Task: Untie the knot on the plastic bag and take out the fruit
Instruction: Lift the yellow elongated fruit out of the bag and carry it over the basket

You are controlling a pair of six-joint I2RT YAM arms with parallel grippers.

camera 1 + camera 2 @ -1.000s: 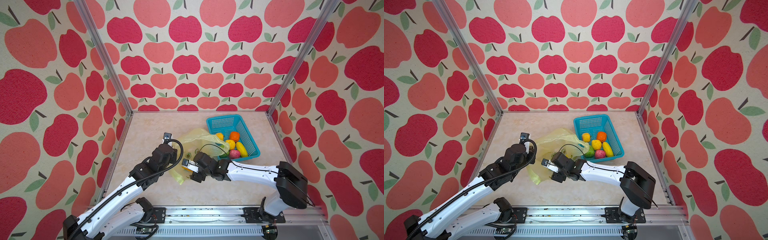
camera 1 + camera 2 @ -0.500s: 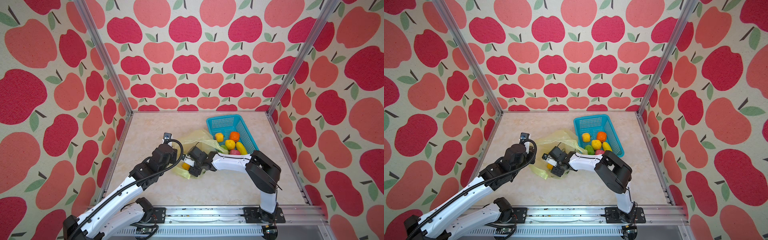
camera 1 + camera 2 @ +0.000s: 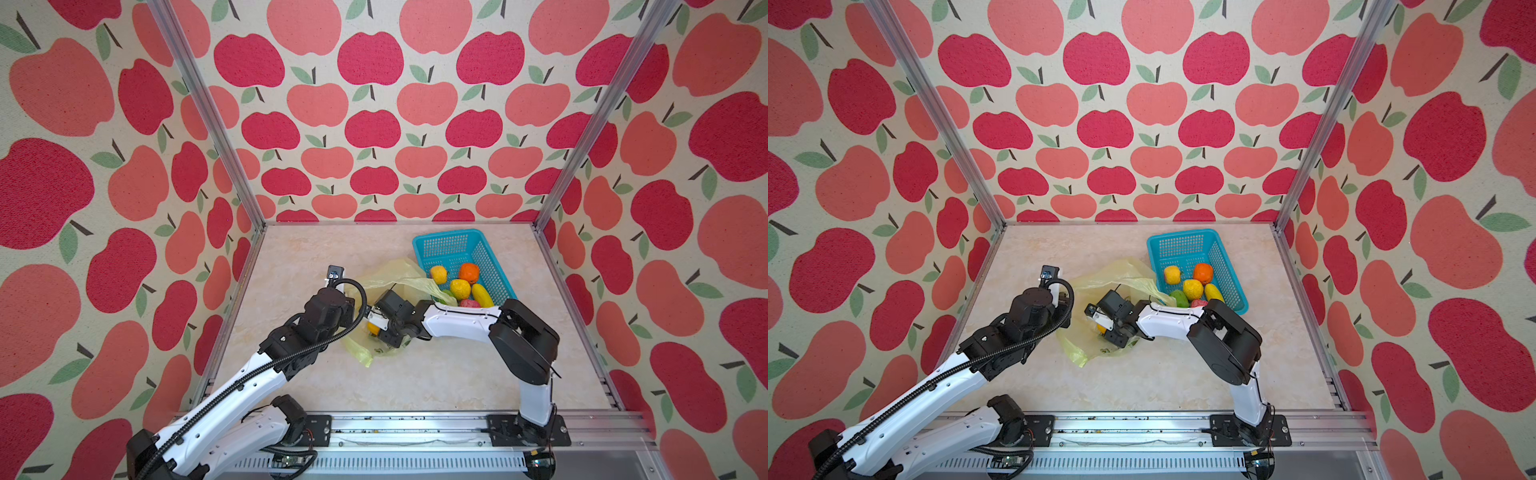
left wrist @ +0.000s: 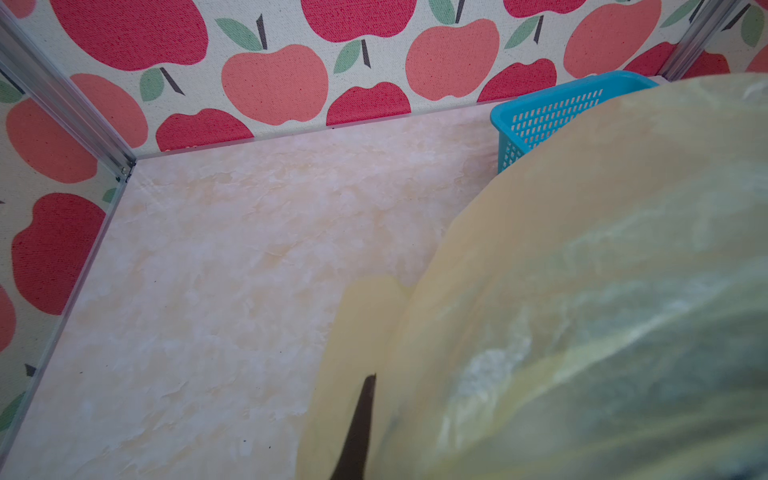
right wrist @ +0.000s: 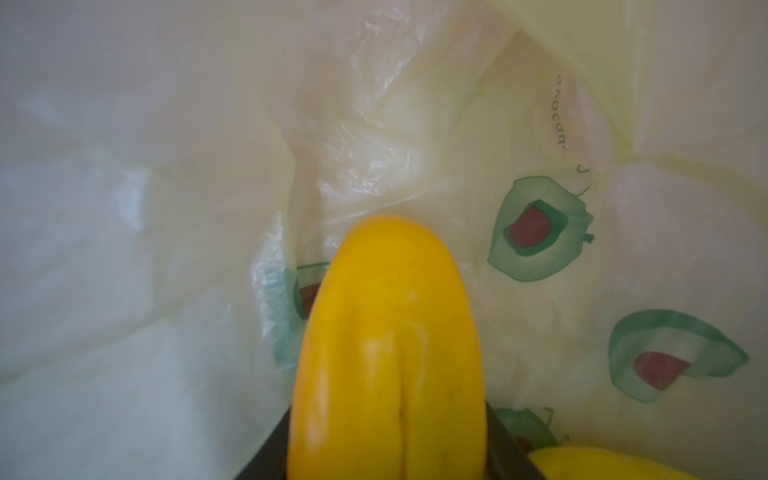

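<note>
Left gripper [image 4: 360,419] clenched, seemingly on bag [image 3: 390,272] rim, probably to hold the mouth open. Right gripper [image 3: 376,330] inside, jaws pressed against yellow fruit [image 5: 386,353] — grasp looks made; lift-out likely next.

The bag [image 3: 392,272], a thin pale-yellow film printed with green avocado halves, is spread crumpled around the right gripper [image 3: 374,328], with one edge raised at the left gripper [image 4: 359,415]. Inside it a long yellow fruit [image 5: 386,353] is clasped between the right jaws, its rounded end reaching out past their tips. A second fruit [image 5: 615,463], also yellow, is seen just beside them. Six more fruits [image 3: 460,289], yellow, orange, green and pink, are heaped well behind those jaws
</note>
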